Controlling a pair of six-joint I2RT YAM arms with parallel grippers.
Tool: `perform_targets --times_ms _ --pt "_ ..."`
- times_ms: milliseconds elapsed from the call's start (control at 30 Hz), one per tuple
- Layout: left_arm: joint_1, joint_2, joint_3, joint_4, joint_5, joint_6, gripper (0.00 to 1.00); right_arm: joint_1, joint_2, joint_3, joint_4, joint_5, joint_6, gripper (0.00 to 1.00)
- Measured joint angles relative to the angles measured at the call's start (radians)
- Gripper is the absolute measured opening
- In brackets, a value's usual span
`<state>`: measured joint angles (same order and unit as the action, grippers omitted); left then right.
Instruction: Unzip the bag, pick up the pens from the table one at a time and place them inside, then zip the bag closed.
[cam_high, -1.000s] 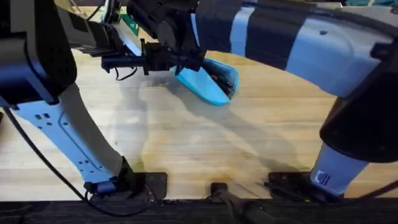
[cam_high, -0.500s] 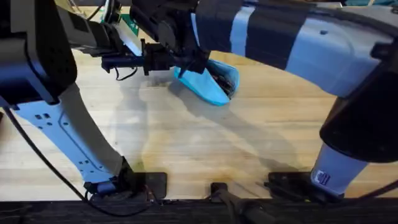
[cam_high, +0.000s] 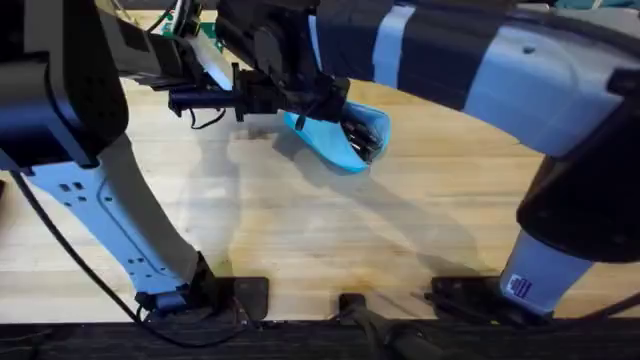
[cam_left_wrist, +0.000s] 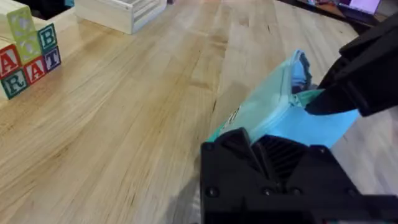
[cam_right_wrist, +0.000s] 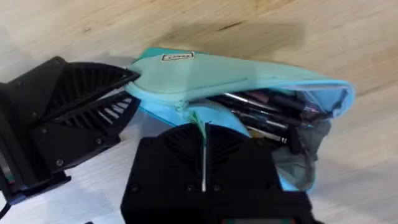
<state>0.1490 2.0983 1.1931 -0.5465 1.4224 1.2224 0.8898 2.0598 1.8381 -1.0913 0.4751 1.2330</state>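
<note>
L gripper (cam_right_wrist: 134, 93) pinches closed end of pencil pouch (cam_right_wrist: 249, 74). R gripper (cam_right_wrist: 202, 127) jaws pinch zipper cord. Pens (cam_right_wrist: 267, 109) lie inside open pouch held above table (cam_high: 330, 230).

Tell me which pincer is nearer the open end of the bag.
Right. The right pincer grips the bag midway along, just beside the open end where the pens show; the left pincer clamps the opposite, closed end.

The right end effector (cam_right_wrist: 202, 134) hides part of the pens (cam_right_wrist: 267, 109) inside the bag (cam_right_wrist: 205, 78).
</note>
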Motion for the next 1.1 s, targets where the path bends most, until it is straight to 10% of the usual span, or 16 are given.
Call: perform_targets --times_ms 1100 --pt "0.011 0.000 0.000 0.009 -0.021 0.000 0.042 0.021 -0.179 0.000 -0.164 0.004 0.000 0.033"
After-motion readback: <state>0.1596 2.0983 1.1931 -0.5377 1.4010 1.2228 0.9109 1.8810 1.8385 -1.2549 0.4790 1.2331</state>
